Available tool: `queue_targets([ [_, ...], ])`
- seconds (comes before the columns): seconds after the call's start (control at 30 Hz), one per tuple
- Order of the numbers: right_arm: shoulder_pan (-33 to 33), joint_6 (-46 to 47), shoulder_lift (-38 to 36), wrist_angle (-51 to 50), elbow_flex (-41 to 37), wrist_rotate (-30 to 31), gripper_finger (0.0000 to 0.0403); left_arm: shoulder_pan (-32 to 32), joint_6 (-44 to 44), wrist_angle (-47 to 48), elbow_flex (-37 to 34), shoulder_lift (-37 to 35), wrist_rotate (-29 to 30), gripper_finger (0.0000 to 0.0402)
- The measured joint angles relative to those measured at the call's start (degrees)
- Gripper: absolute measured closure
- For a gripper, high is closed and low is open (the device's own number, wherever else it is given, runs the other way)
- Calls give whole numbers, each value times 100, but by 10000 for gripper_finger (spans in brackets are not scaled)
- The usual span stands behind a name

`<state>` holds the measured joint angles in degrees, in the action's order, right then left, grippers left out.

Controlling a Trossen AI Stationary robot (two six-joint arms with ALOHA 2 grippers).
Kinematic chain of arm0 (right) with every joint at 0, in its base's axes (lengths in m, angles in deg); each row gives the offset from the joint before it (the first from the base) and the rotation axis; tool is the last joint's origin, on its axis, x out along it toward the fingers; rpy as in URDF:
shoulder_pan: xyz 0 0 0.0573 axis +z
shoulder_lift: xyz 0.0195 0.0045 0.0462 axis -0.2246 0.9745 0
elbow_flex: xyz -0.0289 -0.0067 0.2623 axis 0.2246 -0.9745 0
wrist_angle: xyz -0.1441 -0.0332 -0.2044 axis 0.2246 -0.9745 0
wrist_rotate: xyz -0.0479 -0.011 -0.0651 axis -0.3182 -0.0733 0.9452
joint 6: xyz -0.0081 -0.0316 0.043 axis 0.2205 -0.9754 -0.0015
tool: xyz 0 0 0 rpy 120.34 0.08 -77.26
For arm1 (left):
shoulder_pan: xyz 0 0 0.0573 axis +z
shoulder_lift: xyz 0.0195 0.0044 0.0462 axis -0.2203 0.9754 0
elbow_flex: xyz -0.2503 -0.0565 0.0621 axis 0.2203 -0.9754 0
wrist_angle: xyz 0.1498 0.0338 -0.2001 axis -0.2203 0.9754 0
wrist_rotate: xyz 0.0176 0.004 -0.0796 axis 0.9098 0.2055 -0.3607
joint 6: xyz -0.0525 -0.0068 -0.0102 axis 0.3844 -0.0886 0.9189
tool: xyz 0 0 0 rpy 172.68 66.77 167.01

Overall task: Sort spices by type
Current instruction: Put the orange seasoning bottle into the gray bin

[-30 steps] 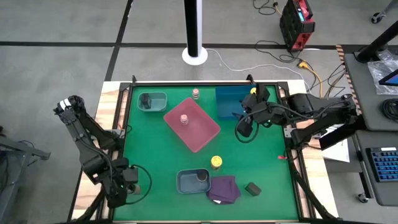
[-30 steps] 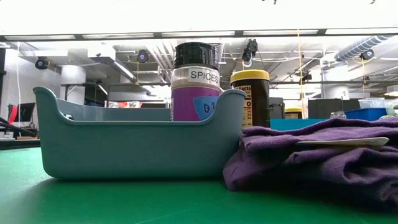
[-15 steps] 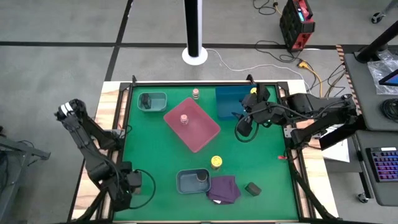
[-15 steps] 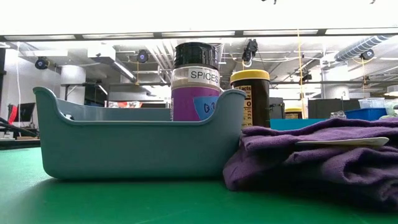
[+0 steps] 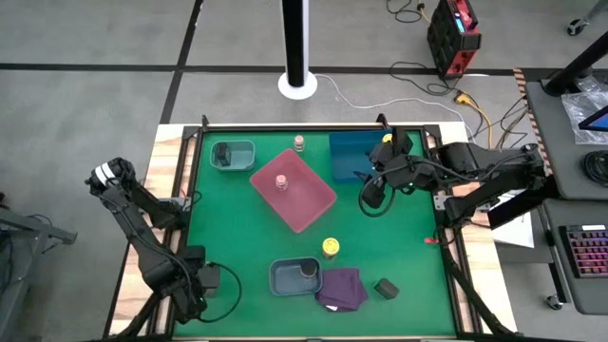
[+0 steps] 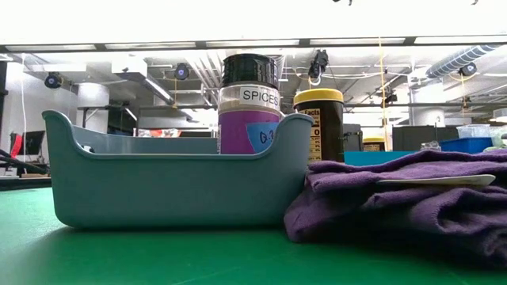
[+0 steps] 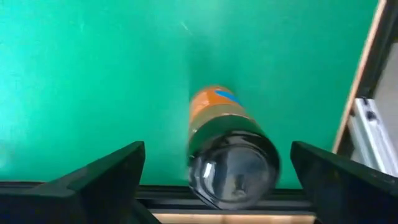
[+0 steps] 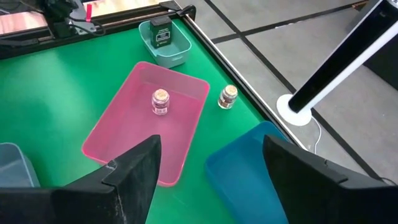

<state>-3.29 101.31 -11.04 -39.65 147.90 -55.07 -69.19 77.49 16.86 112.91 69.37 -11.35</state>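
Left gripper (image 7: pixel 214 180), fingers spread, hovers over an upright orange-labelled jar (image 7: pixel 227 149) (lower left); right gripper (image 5: pixel 372 198), spread, waits centre-right.

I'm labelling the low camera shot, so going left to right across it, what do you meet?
Grey tray → black-lidded spice jar standing in it → yellow-lidded spice jar behind → purple cloth.

table (image 5: pixel 247 242): matt green mat, wooden edge
grey tray (image 6: pixel 170 186): smooth plastic
purple cloth (image 6: pixel 396 198): soft, folded fabric
black-capped jar (image 7: pixel 230 158): glossy lid
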Motion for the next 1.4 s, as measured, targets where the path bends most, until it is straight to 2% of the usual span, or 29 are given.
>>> queue_targets([
  [0.33,0,-1,0,-1,0,-4,143,-2,-30,-344,-200,-54,9,117],
  [0.57,0,-6,0,-2,0,-4,132,-7,-21,-472,-200,-63,-194,213],
  [0.77,0,-17,0,-2,0,-7,138,1,-60,-457,-15,-81,-278,218],
  [0.93,0,-27,0,-6,0,-14,146,256,-252,14,475,-131,-468,218],
  [1.17,0,-28,0,-9,0,-37,141,1054,-956,857,1629,-127,-481,218],
  [1.4,0,35,-2,-223,0,-202,151,2029,-1553,1151,2535,45,-216,218],
])
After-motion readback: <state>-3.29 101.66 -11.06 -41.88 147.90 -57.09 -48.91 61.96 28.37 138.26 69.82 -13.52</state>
